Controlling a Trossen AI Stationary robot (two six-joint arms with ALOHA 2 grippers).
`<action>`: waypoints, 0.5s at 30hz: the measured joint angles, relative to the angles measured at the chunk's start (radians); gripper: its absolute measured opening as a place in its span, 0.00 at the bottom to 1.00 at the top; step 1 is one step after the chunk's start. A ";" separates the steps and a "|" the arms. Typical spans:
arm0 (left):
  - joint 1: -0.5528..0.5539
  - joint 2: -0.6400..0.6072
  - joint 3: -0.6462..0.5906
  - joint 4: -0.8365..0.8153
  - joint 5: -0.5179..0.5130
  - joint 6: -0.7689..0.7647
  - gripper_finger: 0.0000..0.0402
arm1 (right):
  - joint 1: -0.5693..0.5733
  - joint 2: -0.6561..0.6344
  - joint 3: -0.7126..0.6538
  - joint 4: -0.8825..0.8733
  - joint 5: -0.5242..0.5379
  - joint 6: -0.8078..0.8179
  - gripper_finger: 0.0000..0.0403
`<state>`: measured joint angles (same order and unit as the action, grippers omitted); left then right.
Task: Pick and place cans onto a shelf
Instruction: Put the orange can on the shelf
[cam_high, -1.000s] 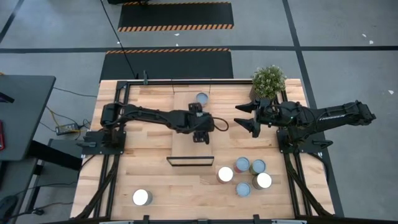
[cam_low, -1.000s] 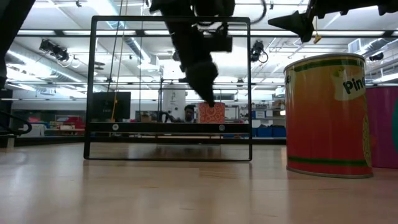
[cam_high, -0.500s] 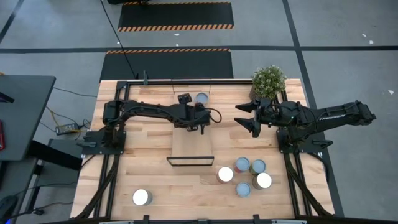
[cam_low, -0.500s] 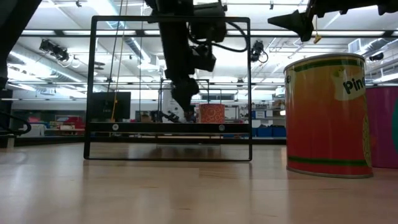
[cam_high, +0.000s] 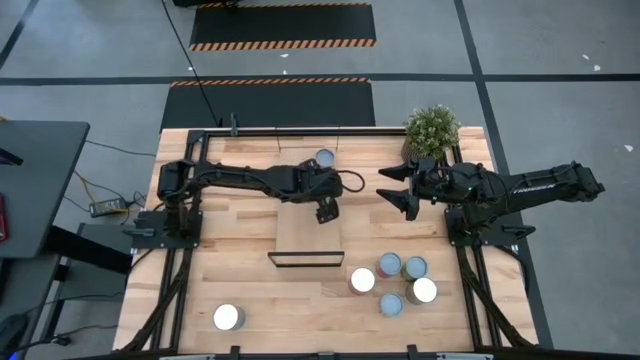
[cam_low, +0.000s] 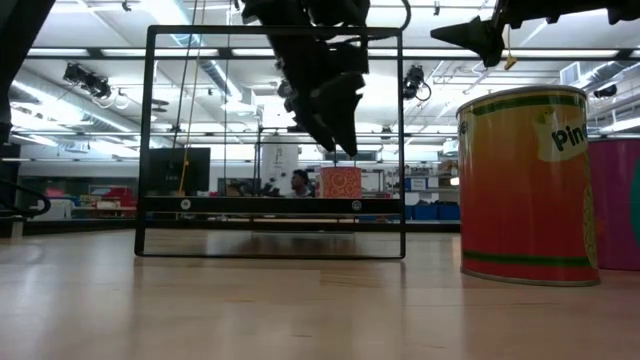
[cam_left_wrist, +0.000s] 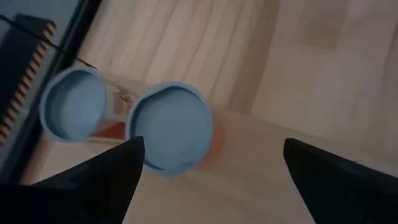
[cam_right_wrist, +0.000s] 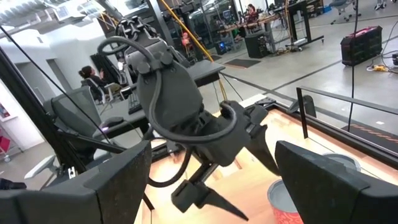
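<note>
Shelf (cam_high: 308, 215): light-wood board lying mid-surface, running from the far edge toward the near edge. Two cans (cam_high: 324, 158), pale blue tops, stand at its far end; placed. Six cans remain on the surface: five clustered (cam_high: 392, 281) toward the near right corner, one (cam_high: 228, 317) near the near left corner. Left pincer (cam_high: 326, 210): over the shelf, jaws wide, empty. Right pincer (cam_high: 396, 186): right of the shelf, jaws apart, empty. Judged early stage.
</note>
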<state>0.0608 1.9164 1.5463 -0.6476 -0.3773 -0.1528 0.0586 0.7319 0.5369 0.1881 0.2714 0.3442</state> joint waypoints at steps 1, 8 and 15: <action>0.001 0.000 0.000 0.002 0.010 -0.007 0.97 | 0.000 0.000 0.000 0.002 0.000 0.000 0.87; 0.002 0.037 0.000 0.010 0.020 0.062 0.90 | 0.000 0.000 0.000 0.006 0.000 -0.004 0.87; 0.005 0.048 -0.001 0.017 0.011 0.095 0.67 | 0.000 0.000 0.000 0.006 0.000 0.001 0.87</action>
<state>0.0661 1.9648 1.5452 -0.6304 -0.3660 -0.0578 0.0586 0.7319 0.5369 0.1943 0.2714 0.3450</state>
